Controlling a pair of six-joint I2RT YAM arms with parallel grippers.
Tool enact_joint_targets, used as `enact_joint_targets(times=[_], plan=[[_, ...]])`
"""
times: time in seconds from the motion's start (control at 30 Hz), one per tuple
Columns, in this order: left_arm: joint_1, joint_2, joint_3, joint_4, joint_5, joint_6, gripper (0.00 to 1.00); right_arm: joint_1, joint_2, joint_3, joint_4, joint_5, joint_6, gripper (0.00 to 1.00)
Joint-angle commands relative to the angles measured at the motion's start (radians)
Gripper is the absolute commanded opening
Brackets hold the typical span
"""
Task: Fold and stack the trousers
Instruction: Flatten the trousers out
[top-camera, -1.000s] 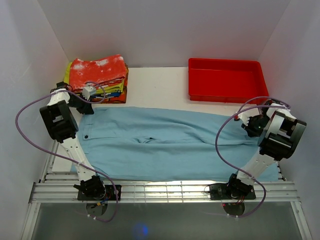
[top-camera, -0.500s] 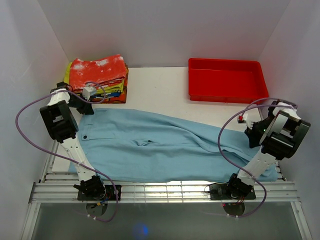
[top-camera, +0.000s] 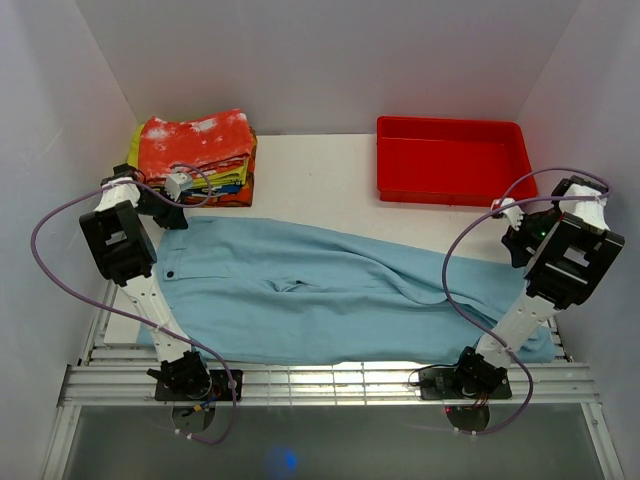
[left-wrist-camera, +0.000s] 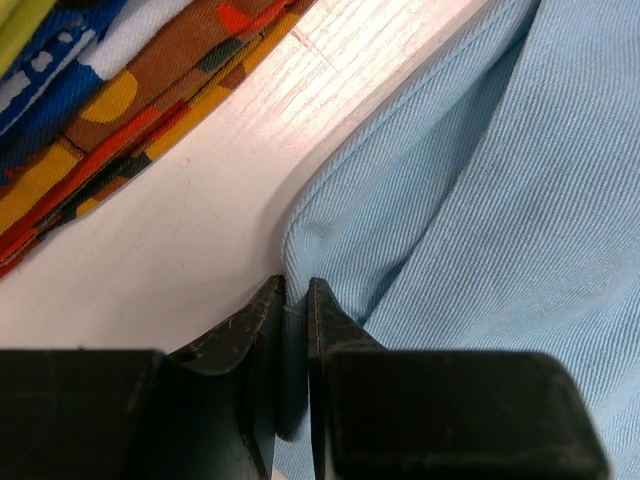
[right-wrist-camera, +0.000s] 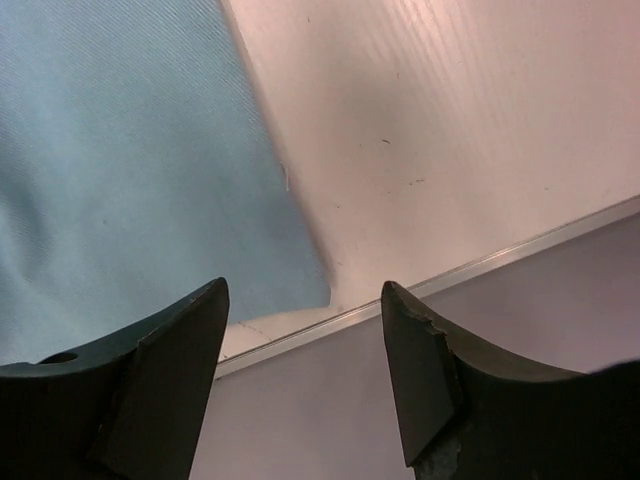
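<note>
The light blue trousers (top-camera: 330, 300) lie spread lengthwise across the near half of the table, waist to the left and leg ends to the right. My left gripper (top-camera: 175, 215) is at the waist's far corner. In the left wrist view it (left-wrist-camera: 296, 285) is shut on a pinched fold of the trousers (left-wrist-camera: 500, 200). My right gripper (top-camera: 507, 212) hangs beyond the leg ends near the right wall. Its jaws (right-wrist-camera: 304, 285) stand open and hold nothing, with the hem corner of the trousers (right-wrist-camera: 130, 180) below and to their left.
A stack of folded clothes (top-camera: 195, 155), red and white on top, sits at the back left, and its multicoloured edge (left-wrist-camera: 120, 90) lies close to my left gripper. A red tray (top-camera: 452, 160) stands at the back right. The table's right rail (right-wrist-camera: 480, 265) meets the wall.
My right gripper opened and let go of the trouser leg, then moved back and right towards the wall. The leg's far edge dropped onto the table. The left gripper has not moved.
</note>
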Motion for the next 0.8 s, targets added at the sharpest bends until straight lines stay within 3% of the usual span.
enact_joint_targets(times=[0.0, 0.23, 0.3, 0.37, 0.43, 0.6, 0.77], plan=[[0.003, -0.043, -0.021, -0.043, -0.033, 0.022, 0.24, -0.004, 0.065, 0.021, 0.003, 0.039, -0.036, 0.70], [0.003, -0.049, -0.021, -0.044, -0.033, 0.022, 0.23, 0.002, 0.072, -0.138, 0.149, 0.128, -0.077, 0.68], [0.003, -0.050, -0.017, -0.044, -0.035, 0.019, 0.22, 0.005, 0.062, -0.167, 0.154, 0.139, -0.088, 0.49], [0.006, -0.047, -0.010, -0.043, -0.032, 0.004, 0.20, 0.010, 0.039, -0.210, 0.178, 0.141, -0.102, 0.18], [0.007, -0.034, 0.018, -0.043, -0.024, -0.018, 0.14, 0.017, 0.031, -0.216, 0.236, 0.136, -0.096, 0.08], [0.009, -0.006, 0.065, 0.074, -0.055, -0.189, 0.00, 0.049, 0.080, -0.100, 0.400, 0.122, 0.056, 0.08], [0.009, 0.008, 0.093, 0.278, -0.141, -0.358, 0.00, 0.112, 0.157, 0.072, 0.529, 0.125, 0.177, 0.08]])
